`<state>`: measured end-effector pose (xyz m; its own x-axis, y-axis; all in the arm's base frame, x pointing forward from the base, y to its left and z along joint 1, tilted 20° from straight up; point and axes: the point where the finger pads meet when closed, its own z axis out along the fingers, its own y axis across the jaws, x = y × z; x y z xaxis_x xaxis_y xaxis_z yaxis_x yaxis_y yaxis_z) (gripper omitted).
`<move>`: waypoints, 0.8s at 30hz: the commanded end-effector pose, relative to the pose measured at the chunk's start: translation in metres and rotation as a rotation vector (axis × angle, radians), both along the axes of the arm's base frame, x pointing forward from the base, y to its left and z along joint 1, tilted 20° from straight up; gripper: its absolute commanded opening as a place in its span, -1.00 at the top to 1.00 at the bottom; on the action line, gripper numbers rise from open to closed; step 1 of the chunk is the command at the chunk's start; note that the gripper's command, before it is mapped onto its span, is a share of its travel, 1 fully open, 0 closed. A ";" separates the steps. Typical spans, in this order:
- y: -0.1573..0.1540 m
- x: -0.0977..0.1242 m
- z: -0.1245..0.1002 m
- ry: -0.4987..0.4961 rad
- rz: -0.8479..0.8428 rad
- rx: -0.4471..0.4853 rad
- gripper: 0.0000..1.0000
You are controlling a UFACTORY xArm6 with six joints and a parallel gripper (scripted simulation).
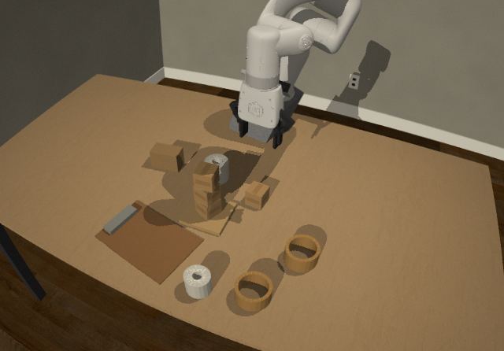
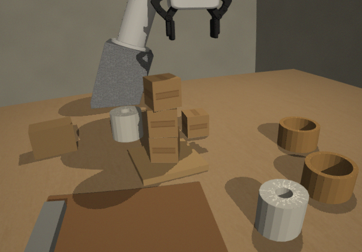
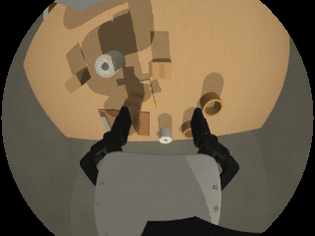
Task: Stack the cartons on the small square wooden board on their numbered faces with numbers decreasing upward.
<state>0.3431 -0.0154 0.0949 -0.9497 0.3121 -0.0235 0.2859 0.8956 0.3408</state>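
Note:
Three small cube cartons stand in a column on the small wooden board (image 1: 211, 226) (image 2: 175, 170): the bottom carton (image 1: 208, 209) (image 2: 163, 150), the middle carton (image 1: 207, 195) (image 2: 162, 124) and the top carton (image 1: 206, 175) (image 2: 162, 91). The top carton sits a little askew and overhangs slightly. The fourth small carton (image 1: 257, 194) (image 2: 195, 123) stands on the table just right of the board, apart from the column. My gripper (image 1: 260, 135) (image 2: 191, 33) (image 3: 160, 114) is open and empty. It hangs high above and behind the column, near the arm's base.
A larger carton (image 1: 165, 157) (image 2: 52, 137) lies to the left. One grey roll (image 1: 220, 164) (image 2: 126, 124) stands close behind the column, another grey roll (image 1: 198, 281) (image 2: 280, 214) in front. Two wooden rings (image 1: 302, 264) (image 1: 253, 302) (image 2: 298, 144) (image 2: 330, 191) stand right. A brown mat (image 1: 154, 245) (image 2: 140, 220) carries a grey bar (image 1: 120, 219) (image 2: 46, 226).

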 end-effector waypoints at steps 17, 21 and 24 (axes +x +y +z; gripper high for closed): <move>0.003 0.003 -0.006 -0.006 0.004 0.002 -1.00; 0.004 0.003 -0.009 -0.006 0.005 0.002 -1.00; 0.004 0.003 -0.010 -0.007 0.005 0.002 -1.00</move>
<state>0.3451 -0.0111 0.0849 -0.9513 0.3073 -0.0254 0.2803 0.8961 0.3442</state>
